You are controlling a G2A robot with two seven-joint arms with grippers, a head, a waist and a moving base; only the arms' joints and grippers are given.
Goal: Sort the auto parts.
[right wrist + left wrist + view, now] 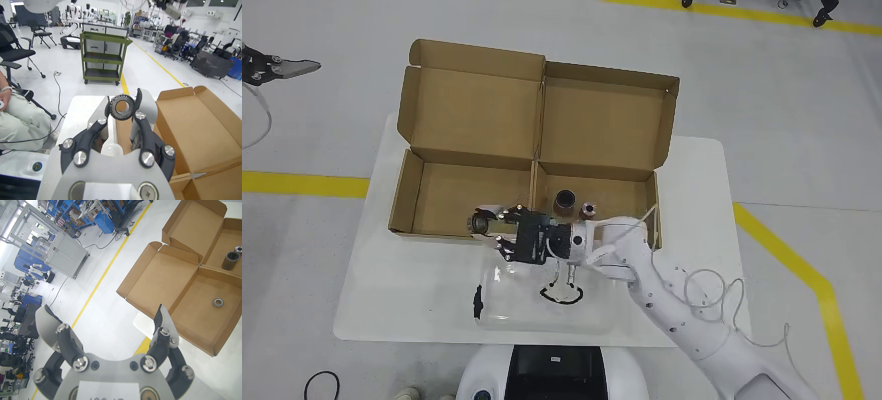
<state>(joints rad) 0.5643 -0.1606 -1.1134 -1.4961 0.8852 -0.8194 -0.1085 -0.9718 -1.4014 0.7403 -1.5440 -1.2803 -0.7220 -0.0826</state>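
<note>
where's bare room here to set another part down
Freest: the left cardboard box, bare between its outer wall and the loose bearing on its floor. The table is bare beside the right cardboard box. Crowded: that box's inner end with the sleeve and bushing, and the table front, with a clear plastic bin and the right gripper holding a tapered bearing.

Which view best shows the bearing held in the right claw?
The right wrist view: the bearing sits close and face-on, gripped in the right claw. In the top view it is small and partly hidden by the claw. The left wrist view shows a loose ring lying in a box, with no claw around it.
</note>
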